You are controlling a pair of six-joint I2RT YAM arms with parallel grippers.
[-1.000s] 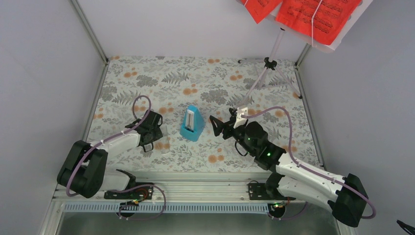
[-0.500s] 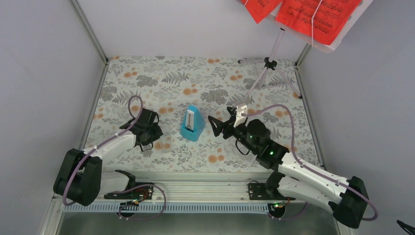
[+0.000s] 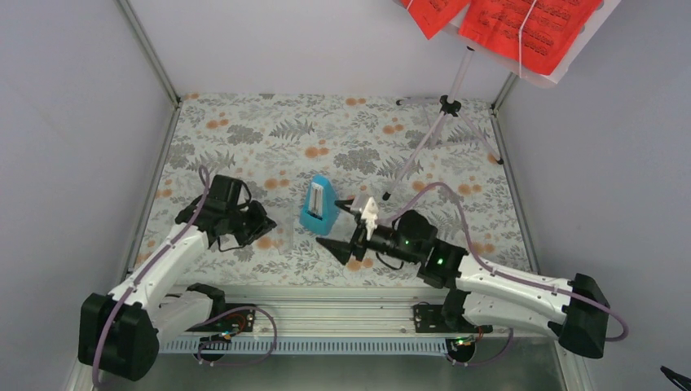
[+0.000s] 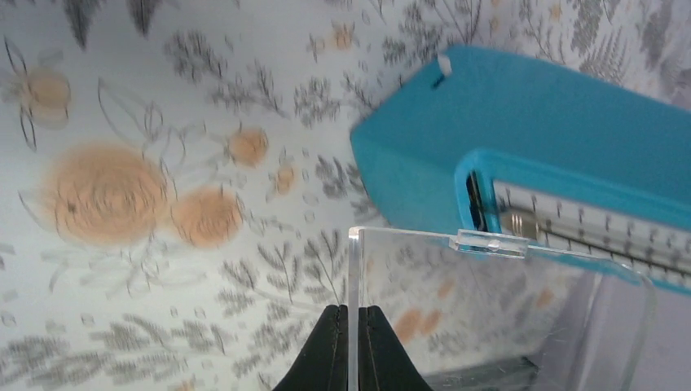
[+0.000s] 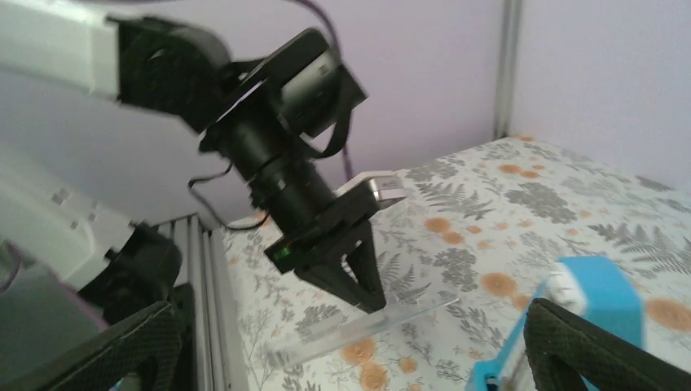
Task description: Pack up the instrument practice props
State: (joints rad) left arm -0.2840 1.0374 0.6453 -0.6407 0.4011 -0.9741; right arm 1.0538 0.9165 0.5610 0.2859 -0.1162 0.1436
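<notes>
Top external: 1 metronome (image 3: 319, 205), 1 stand (image 3: 444, 110), 2 red pages (image 3: 521, 24).

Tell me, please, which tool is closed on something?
The left tool: shut on the edge of a clear plastic sheet, whereas the right tool gapes open near the blue metronome.

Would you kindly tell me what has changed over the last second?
The left end effector closed on the clear plastic panel as its arm lifted. The right end effector, open, turned and drew closer to the metronome. Metronome, music stand and red pages stayed put.
</notes>
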